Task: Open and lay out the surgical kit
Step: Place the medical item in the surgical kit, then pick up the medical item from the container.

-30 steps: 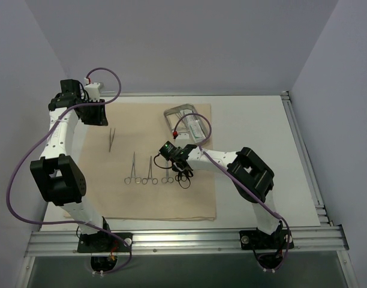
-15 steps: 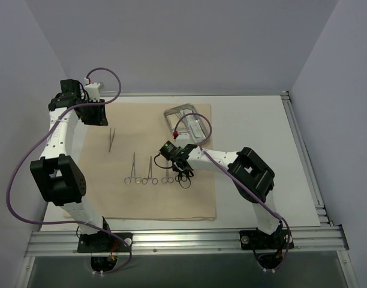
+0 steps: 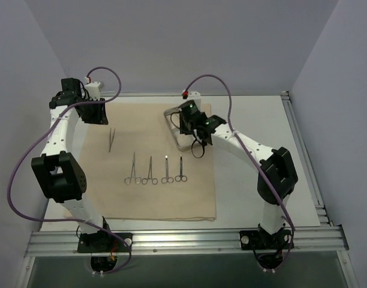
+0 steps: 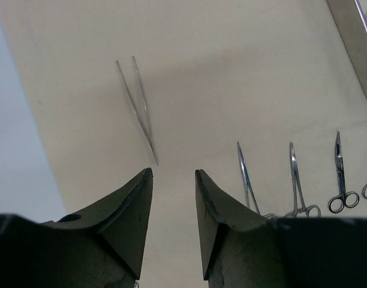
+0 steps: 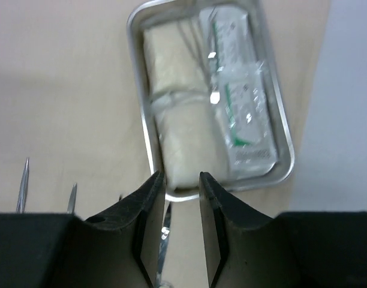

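Observation:
The beige cloth wrap (image 3: 147, 198) lies spread flat. On it are tweezers (image 3: 111, 139) and a row of ring-handled instruments (image 3: 150, 170), the rightmost (image 3: 181, 170) lying free. The steel tray (image 3: 171, 114) sits at the cloth's far right. In the right wrist view the tray (image 5: 135, 90) holds two white gauze pads (image 5: 186, 144) and two clear packets (image 5: 246, 114). My right gripper (image 3: 188, 123) hovers over the tray's near end, open and empty (image 5: 182, 174). My left gripper (image 3: 93, 114) is open and empty (image 4: 173, 171) above the cloth, near the tweezers (image 4: 138, 102).
A metal rail (image 3: 183, 240) runs along the table's near edge. White table (image 3: 255, 126) shows to the right of the cloth. The enclosure walls stand close on the left, right and far sides.
My right gripper has moved from the middle of the cloth up to the tray. A fourth ring-handled instrument now lies free at the right end of the row. The left arm has not moved.

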`<control>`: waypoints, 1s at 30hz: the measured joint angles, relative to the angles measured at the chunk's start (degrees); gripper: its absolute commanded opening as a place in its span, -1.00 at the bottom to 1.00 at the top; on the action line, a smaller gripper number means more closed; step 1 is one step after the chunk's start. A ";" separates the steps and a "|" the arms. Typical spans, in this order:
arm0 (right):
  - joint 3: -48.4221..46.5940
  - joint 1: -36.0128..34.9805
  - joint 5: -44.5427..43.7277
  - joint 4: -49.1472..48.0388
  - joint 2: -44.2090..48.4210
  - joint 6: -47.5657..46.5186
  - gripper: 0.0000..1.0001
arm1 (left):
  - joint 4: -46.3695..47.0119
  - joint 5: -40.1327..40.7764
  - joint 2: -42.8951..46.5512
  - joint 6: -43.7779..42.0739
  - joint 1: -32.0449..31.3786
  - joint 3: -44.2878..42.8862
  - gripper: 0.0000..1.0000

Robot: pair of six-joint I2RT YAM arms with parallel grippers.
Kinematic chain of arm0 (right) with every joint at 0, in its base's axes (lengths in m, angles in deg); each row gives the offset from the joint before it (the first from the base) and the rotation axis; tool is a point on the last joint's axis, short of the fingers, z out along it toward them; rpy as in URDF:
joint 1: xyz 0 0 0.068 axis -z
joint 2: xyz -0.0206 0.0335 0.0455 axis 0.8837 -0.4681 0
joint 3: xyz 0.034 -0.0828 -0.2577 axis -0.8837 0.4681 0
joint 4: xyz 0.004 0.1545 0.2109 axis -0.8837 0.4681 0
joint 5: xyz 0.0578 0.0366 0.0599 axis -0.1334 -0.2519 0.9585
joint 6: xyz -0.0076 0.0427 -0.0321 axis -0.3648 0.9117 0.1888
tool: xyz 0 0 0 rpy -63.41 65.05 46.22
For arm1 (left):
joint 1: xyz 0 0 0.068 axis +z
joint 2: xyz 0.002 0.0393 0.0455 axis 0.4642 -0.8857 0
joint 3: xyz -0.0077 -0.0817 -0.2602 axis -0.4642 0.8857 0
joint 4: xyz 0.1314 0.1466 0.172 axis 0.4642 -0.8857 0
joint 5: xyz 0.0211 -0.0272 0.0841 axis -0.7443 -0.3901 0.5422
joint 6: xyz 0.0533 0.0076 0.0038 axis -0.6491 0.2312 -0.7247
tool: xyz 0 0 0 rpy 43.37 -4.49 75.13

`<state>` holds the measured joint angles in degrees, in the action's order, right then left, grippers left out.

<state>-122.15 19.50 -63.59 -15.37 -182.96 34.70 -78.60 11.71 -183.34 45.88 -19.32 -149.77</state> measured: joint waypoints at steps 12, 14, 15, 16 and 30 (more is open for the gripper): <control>-26.67 13.97 11.41 2.08 -21.53 -13.60 -0.74 | -1.84 2.40 -2.47 -0.39 -0.07 -5.27 -0.13; -29.68 13.97 12.57 2.99 -25.88 -14.62 -0.75 | -2.25 3.13 -3.28 -0.48 -0.11 -6.12 -0.13; -30.97 13.97 13.29 3.54 -27.89 -15.02 -0.76 | -2.56 3.45 -3.67 -0.57 -0.11 -6.49 -0.13; -32.11 13.97 13.81 3.89 -29.70 -15.39 -0.76 | -2.78 3.74 -4.11 -0.61 -0.13 -6.78 -0.13; -38.29 14.64 17.70 4.96 -38.47 -16.57 -0.74 | -4.63 4.87 -9.62 -0.79 -1.07 -10.14 -0.13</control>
<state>-160.44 34.15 -45.88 -10.40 -221.43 18.13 -83.24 16.58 -192.95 45.09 -20.39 -159.91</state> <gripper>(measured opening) 0.120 0.438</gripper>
